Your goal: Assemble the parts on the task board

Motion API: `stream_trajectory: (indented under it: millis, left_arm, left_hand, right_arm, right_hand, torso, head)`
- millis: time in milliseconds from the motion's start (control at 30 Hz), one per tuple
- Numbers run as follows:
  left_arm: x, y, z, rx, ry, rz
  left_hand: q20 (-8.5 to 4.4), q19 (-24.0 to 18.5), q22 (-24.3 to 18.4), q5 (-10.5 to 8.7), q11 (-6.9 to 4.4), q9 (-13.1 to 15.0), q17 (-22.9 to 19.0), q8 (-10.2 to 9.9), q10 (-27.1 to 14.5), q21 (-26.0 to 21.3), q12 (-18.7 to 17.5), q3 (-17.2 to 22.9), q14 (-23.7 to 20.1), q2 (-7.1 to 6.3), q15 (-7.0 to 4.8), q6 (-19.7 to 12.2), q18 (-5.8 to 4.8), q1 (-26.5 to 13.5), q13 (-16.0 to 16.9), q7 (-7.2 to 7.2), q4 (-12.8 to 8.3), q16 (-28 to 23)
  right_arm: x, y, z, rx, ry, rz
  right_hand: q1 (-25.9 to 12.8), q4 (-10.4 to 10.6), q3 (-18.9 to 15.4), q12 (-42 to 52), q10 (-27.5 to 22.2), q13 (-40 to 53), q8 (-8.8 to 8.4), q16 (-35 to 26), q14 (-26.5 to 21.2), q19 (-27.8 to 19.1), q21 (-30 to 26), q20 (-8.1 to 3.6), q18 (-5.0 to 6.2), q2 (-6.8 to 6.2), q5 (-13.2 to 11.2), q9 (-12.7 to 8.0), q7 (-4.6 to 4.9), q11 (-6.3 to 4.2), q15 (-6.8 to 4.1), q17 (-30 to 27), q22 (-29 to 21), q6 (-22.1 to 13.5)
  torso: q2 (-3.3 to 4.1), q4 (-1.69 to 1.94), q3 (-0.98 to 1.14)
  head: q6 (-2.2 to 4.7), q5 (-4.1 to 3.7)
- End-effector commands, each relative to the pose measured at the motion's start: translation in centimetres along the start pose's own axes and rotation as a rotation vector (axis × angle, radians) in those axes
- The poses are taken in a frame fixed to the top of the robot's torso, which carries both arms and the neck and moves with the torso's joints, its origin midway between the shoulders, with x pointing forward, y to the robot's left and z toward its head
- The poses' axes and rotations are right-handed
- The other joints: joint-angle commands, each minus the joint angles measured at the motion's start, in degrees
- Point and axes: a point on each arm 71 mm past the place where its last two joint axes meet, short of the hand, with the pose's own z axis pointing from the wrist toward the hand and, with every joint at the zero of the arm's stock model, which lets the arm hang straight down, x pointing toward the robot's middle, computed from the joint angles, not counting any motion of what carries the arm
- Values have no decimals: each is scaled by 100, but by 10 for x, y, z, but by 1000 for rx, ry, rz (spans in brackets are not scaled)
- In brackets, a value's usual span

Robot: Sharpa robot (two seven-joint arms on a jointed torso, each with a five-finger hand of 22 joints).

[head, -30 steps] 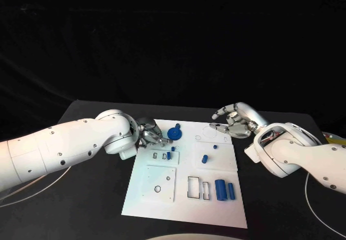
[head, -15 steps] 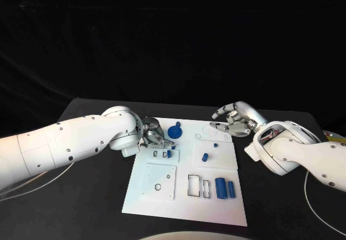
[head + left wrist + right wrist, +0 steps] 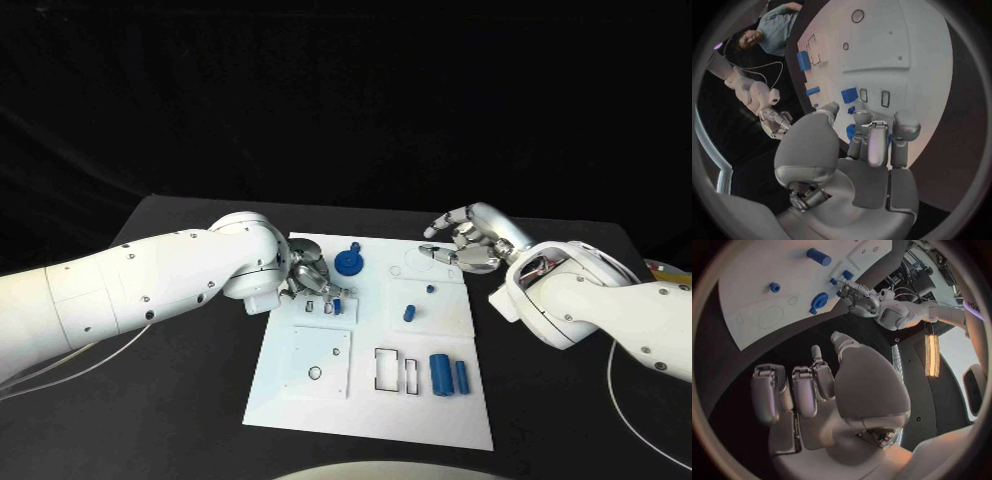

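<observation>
Blue against the white task board (image 3: 325, 385), a small part (image 3: 338, 306) stood just beyond the left hand (image 3: 306, 281), whose fingertips had not yet pinched it, while the right hand (image 3: 469, 241) hovered empty, fingers apart, farther off.

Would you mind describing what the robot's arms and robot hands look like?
Both arms have smooth, rounded white shells dotted with small dark screw holes. The left robot hand and the right robot hand are silver metal with jointed fingers; the wrist views show broad, matte grey palm and finger pads. Thin pale cables trail across the black table beneath each arm.
</observation>
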Motion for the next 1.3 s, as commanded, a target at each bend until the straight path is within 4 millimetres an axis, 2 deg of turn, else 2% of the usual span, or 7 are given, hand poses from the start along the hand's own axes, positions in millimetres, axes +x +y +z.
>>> stream_trajectory:
  millis: [33, 233, 433, 767, 1033, 1300]
  left_arm:
    - [3, -3, 0, -1, 32, 27]
    - [3, -3, 2, -1, 38, 31]
    - [4, -5, 3, 3, 47, 36]
    - [4, -6, 4, 5, 55, 38]
    - [5, -5, 6, 2, 66, 41]
    - [6, -6, 6, 5, 71, 44]
  left_hand:
    - [6, 22, -4, 9, 8, 12, -8, 35, -42, 20, -31, -2, 140, 36, -24, -60, -48, -9, -24, 6, -1, -22]
    - [9, 23, 19, 34, 11, 35, -7, 40, -50, 36, -21, 22, 135, 55, -20, -80, -51, 43, -7, 9, -7, -26]
    - [12, 23, 39, 46, 11, 55, -9, 49, -56, 50, -17, 43, 132, 56, -19, -89, -53, 103, -2, 8, -10, -30]
    - [16, 21, 83, 67, 4, 102, -11, 65, -58, 81, 0, 136, 128, 93, -23, -102, -57, 265, 16, 0, -11, -36]
    - [16, 22, 132, 81, -9, 149, -6, 77, -58, 115, 17, 302, 128, 138, -33, -108, -62, 438, 36, -14, -11, -39]
    - [15, 19, 163, 84, -22, 186, -2, 93, -40, 137, 46, 451, 129, 130, -43, -102, -64, 558, 71, -28, -13, -41]
  right_arm:
    - [2, 0, 0, 4, 21, -11]
    - [3, -1, 0, 6, 24, -13]
    - [4, -1, 1, 7, 27, -14]
    - [5, -1, 2, 8, 30, -17]
    - [5, -1, 2, 8, 31, -17]
    - [6, -1, 2, 8, 32, -17]
  right_hand:
    - [26, 11, -26, -26, -29, 333, 37, -26, 408, 259, -20, -3, 110, 20, 33, 7, 3, -8, 3, 686, 1240, 31]
    - [21, 14, -27, -31, -34, 327, 37, -26, 408, 257, -25, -4, 111, 23, 37, 7, 3, -8, 3, 686, 1238, 30]
    - [15, 16, -29, -34, -37, 323, 38, -29, 406, 253, -33, -4, 113, 29, 44, 7, 3, -8, 3, 678, 1235, 28]
    - [13, 16, -27, -36, -39, 321, 40, -30, 406, 253, -33, -4, 113, 37, 55, 8, 3, -9, 3, 677, 1235, 28]
    - [14, 12, -25, -33, -35, 325, 43, -31, 406, 252, -35, -5, 113, 47, 75, 9, 1, -10, 2, 678, 1234, 29]
    - [14, 12, -25, -33, -35, 325, 43, -31, 406, 252, -35, -5, 113, 47, 75, 9, 1, -10, 2, 678, 1234, 29]
  torso:
    - [-2, 7, 4]
    - [-7, 11, 7]
    - [2, -6, 5]
    - [-6, 11, 6]
    - [4, -5, 2]
    - [-9, 10, 4]
  head:
    - [-18, -10]
    - [-29, -17]
    - [-30, -13]
    - [-49, -20]
    - [-59, -24]
    - [-77, -33]
